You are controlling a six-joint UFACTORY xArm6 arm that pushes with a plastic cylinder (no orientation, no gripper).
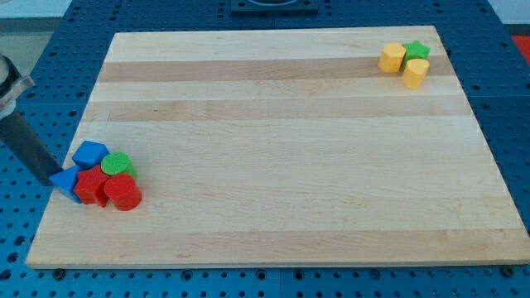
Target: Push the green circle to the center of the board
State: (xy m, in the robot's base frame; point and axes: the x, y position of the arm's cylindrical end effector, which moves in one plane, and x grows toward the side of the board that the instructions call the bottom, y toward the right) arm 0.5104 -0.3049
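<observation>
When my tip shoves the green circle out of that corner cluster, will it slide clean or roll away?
The green circle block looks flat-based, so it probably slides rather than rolls on the smooth wooden board. Round sides may let it slip off my tip. The touching red blocks and blue block will likely shift too.

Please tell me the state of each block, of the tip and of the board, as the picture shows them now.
green circle: flat, packed inside the lower-left cluster, far from centre.
blue block: touching the green circle.
blue triangle: at the cluster's left edge.
red blocks: two, pressed together below the green circle.
yellow blocks: two, grouped at the view's top right.
green star: touching the yellow blocks.
my tip: against the blue triangle's left side.
board: lying flat.
</observation>
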